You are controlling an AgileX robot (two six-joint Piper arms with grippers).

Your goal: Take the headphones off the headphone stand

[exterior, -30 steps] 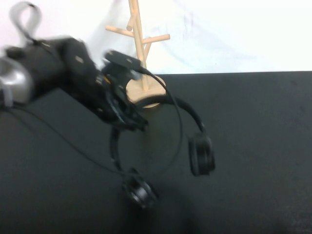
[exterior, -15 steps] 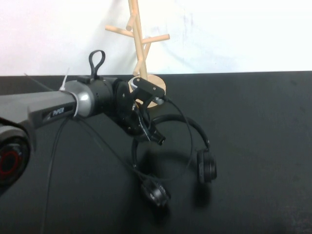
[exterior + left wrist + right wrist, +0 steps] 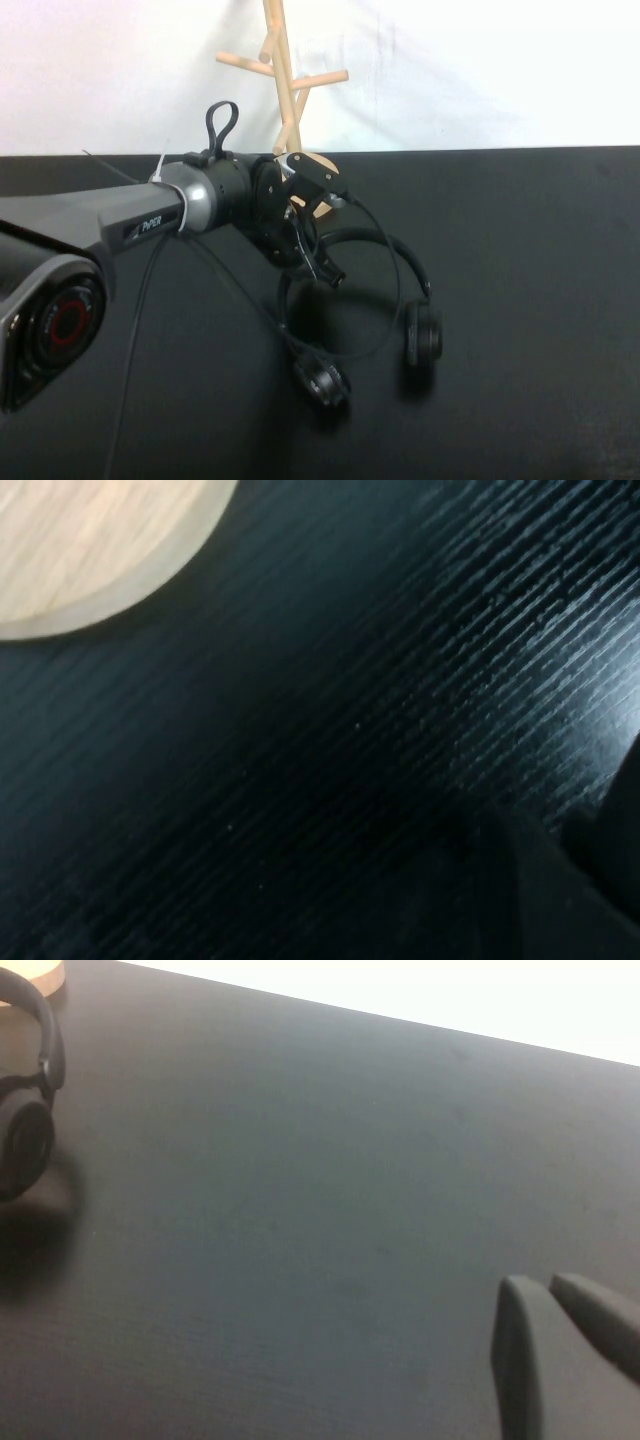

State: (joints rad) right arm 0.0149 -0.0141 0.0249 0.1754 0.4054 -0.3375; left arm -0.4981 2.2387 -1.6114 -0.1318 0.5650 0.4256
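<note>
I think most of the job is done. The headphones (image 3: 365,300) are off the headphone stand (image 3: 287,95) now. No peg on the stand has anything hanging on it. The headphones sit in front of the stand, just past its round wooden base, toward my side of the black table (image 3: 530,300).

My left gripper (image 3: 325,268) is in front of the stand too, right above the thin black band of the headphones. It looks like it is pinching the band, with the two round ear cups hanging down below it. One cup is low and close to the table, and the other hangs off to the side, farther from the stand. I cannot tell for sure if the cups are resting on the table or just above it. There are dark shadows right under them, so they must be very near.

In the left wrist view I only see the edge of the stand's base (image 3: 90,550) and dark table.

My right gripper (image 3: 560,1345) is well apart from the stand, out over bare table. Its two fingers are pressed together and hold nothing. One ear cup shows at the far edge of its view.

What is left, I think, is small: set the headphones down flat on the table, away from the stand, and let go.
</note>
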